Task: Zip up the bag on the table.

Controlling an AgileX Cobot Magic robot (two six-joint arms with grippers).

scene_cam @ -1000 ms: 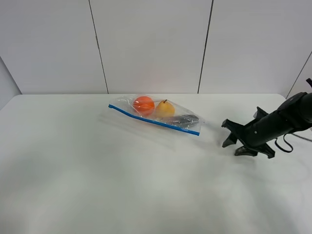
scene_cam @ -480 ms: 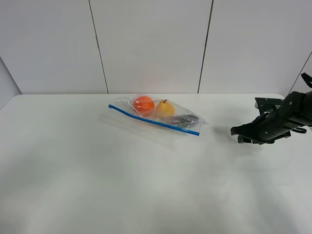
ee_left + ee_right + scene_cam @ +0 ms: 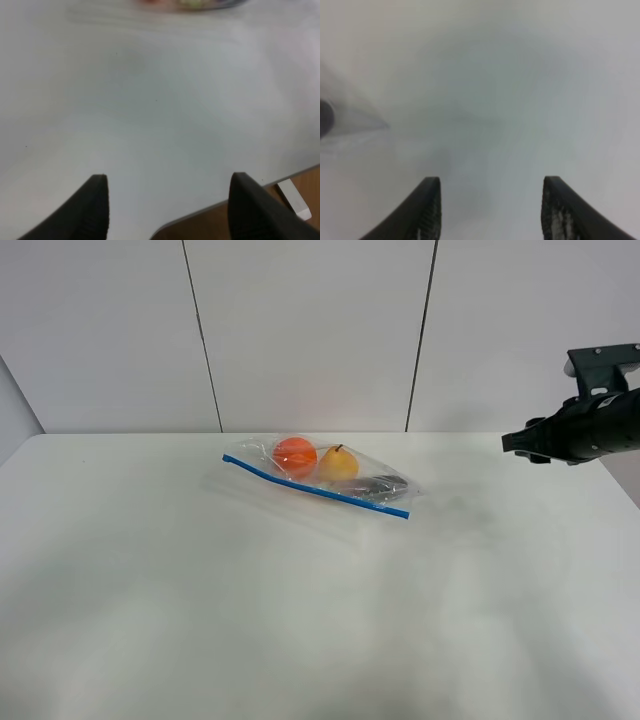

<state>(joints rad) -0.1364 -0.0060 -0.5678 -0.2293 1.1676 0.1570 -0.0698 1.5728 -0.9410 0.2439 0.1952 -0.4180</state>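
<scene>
The bag lies untouched on the desk, but withdrawing is the step in hand. Both grippers' jaws are spread, grasping nothing; the right gripper hovers well apart and is rising away from the bag.

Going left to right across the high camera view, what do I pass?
Blue zipper strip starting at the left end of the bag → orange fruit → yellow fruit → dark fruit → right tool.

The high exterior camera faces the table from the front; both wrist cameras look down onto it.
</scene>
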